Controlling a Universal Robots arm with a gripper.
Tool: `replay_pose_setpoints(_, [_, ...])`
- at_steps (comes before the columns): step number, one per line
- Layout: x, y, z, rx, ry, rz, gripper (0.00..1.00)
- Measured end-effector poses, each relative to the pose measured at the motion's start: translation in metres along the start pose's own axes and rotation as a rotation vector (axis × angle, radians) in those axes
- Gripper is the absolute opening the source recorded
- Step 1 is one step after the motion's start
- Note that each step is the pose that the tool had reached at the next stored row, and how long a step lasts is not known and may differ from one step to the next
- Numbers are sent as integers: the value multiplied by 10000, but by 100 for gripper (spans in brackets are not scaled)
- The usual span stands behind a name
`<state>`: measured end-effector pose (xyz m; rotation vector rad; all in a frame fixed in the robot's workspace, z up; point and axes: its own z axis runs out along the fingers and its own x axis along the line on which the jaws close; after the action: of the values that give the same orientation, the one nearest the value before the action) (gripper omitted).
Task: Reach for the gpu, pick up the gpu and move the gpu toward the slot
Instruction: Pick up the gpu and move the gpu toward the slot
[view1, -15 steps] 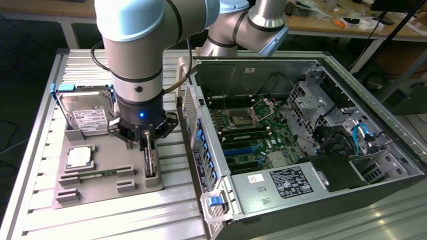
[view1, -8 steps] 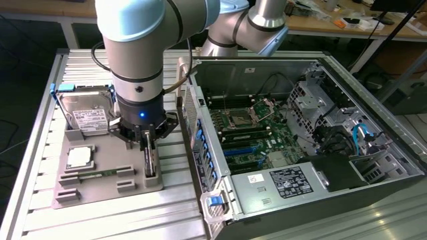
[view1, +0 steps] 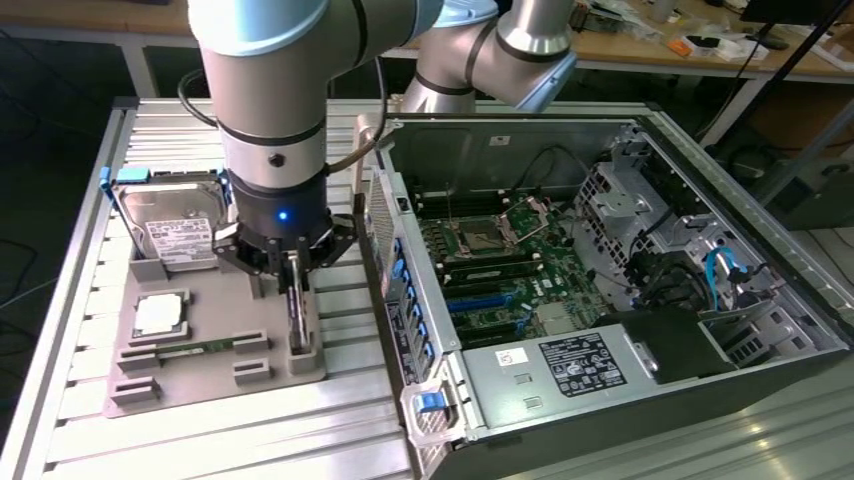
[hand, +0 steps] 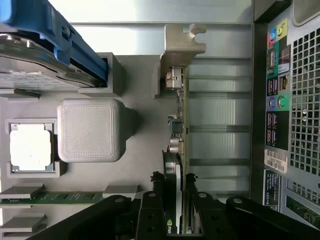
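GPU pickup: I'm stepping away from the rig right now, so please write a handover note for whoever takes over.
Gripper: closed on the gpu, one finger on each face.
Gpu: upright and edge-on, seated in the grey holder tray, beside the open computer case.
Done: reach and grasp.
Left: lift it out of the tray and carry it toward the slot on the motherboard.
Also on the tray: hard drive, CPU, memory stick.

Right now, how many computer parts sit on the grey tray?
4: hard drive at one end, processor mid-tray, memory stick toward the other end, gpu edge-on in the gripper; the arm may hide others.
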<state>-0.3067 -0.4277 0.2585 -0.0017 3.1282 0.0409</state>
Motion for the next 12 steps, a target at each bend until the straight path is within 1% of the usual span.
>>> replay_pose_setpoints(4, [-2,4,-139,1,2,0,27])
replay_pose_setpoints(12, [-4,9,-360,2,1,1,27])
